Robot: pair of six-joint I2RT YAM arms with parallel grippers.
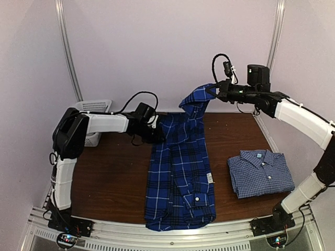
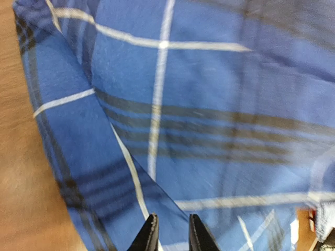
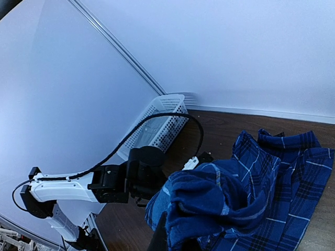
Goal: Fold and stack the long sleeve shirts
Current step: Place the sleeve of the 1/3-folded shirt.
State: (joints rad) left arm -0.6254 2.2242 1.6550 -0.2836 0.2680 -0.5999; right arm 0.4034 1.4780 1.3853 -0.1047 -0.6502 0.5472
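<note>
Top view, plaid shirt (image 1: 180,172): lies lengthwise down the middle of the table (image 1: 115,172), its far corner lifted off the wood.
Top view, right claw (image 1: 212,91): closed on that lifted corner; you see cloth bunched around the tips, which hides them.
Top view, left claw (image 1: 156,133): at the shirt's far-left edge; you cannot judge its jaws from here.
Top view, check shirt (image 1: 260,172): folded, on the table's right side, well apart from the plaid.
Top view, writing: white tag (image 1: 210,178) on the plaid and a blue collar label (image 1: 259,155) on the check, both too small to read.
Top view, basket (image 1: 97,107): far-left corner, partly hidden by the left arm.
Left wrist, left claw (image 2: 172,235): only the tips show, cut off by the bottom edge, a narrow gap between them over plaid cloth; you cannot tell whether any is pinched. Picture is blurred.
Right wrist, right claw (image 3: 167,238): almost buried under bunched plaid; one dark finger shows.
</note>
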